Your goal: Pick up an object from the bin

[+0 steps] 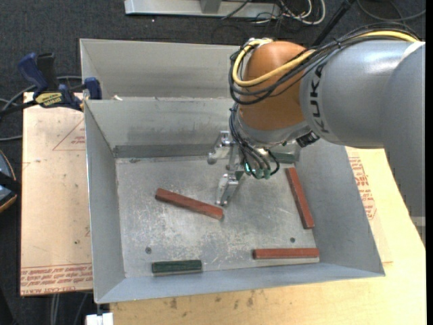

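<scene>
Gripper (219, 179), fingers spread and empty, tips beside a red bar (188, 204); approaching, must straddle it next.

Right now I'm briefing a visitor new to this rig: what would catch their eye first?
The arm's orange cover looms over the back right of the bin, the gripper low beside the right end of a slanted reddish-brown bar mid-bin. Two similar bars lie apart, one by the right wall and one front right, with a dark green bar front left.
</scene>
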`<state>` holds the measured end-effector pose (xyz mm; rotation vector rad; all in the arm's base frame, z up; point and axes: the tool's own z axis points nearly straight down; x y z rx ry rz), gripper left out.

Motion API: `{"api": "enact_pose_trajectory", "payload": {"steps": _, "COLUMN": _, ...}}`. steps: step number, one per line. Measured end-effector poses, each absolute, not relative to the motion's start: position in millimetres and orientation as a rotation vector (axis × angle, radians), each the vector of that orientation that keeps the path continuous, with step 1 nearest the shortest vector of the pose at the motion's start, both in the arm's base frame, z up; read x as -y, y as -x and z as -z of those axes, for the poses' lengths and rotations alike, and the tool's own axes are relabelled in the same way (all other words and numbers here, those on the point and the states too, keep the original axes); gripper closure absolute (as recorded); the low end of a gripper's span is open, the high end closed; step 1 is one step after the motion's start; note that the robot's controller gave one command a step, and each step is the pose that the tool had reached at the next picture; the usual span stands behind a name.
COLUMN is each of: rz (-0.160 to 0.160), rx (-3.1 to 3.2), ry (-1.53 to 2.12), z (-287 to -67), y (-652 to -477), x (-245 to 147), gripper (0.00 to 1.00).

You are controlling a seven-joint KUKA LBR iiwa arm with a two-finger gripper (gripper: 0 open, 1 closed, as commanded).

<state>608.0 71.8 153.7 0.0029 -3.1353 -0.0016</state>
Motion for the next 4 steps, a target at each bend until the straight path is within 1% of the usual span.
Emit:
{"api": "enact_pose_trajectory", "payload": {"steps": 1, "rz": 0.002, "rx": 3.142, "ry": -0.001, "z": -158, "y": -609.9, "x": -72, "gripper": 0.0}}
{"api": "enact_pose_trajectory", "payload": {"steps": 2, "rz": 0.008, "rx": 3.155, "ry": 0.045, "z": -79, "y": -585.5, "x": -100, "gripper": 1.0}}
{"api": "enact_pose_trajectory", "payload": {"steps": 3, "rz": 0.009, "rx": 3.155, "ry": 0.045, "z": -79, "y": -585.5, "x": -100, "gripper": 1.0}}
{"api": "enact_pose_trajectory", "payload": {"steps": 4, "rz": 0.002, "rx": 3.144, "ry": 0.05, "z": -213, "y": -591.2, "x": -107, "gripper": 1.0}}
